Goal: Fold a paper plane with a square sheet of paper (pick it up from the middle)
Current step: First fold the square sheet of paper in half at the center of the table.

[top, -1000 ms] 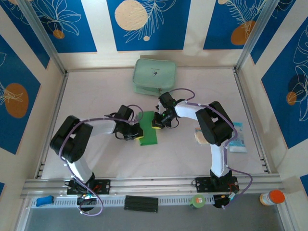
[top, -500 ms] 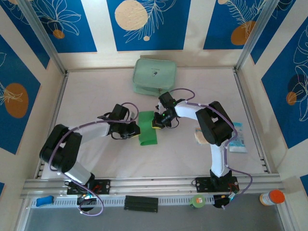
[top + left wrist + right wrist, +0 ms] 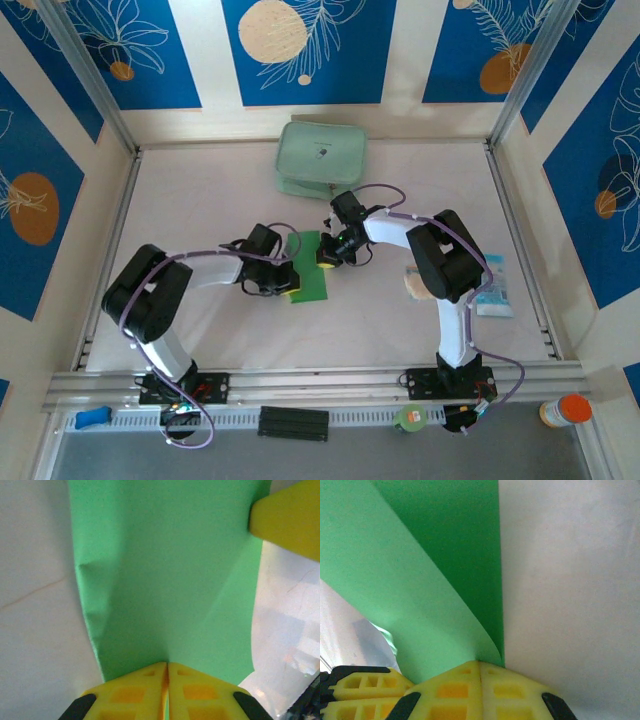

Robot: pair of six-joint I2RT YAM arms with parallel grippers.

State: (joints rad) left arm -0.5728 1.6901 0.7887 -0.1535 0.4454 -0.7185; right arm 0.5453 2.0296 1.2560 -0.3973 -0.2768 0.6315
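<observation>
On the table (image 3: pixel 205 205), between the two arms: one green sheet (image 3: pixel 309 272), partly curled over on itself (a soft roll, no sharp crease), lying short of the mint pouch (image 3: pixel 321 158) and apart from it. Left gripper (image 3: pixel 287 279): yellow fingers pressed together, pressing on the sheet near its left edge. Right gripper (image 3: pixel 326 256): fingers likewise pressed together, pinching the right edge where the upper layer curls over.
</observation>
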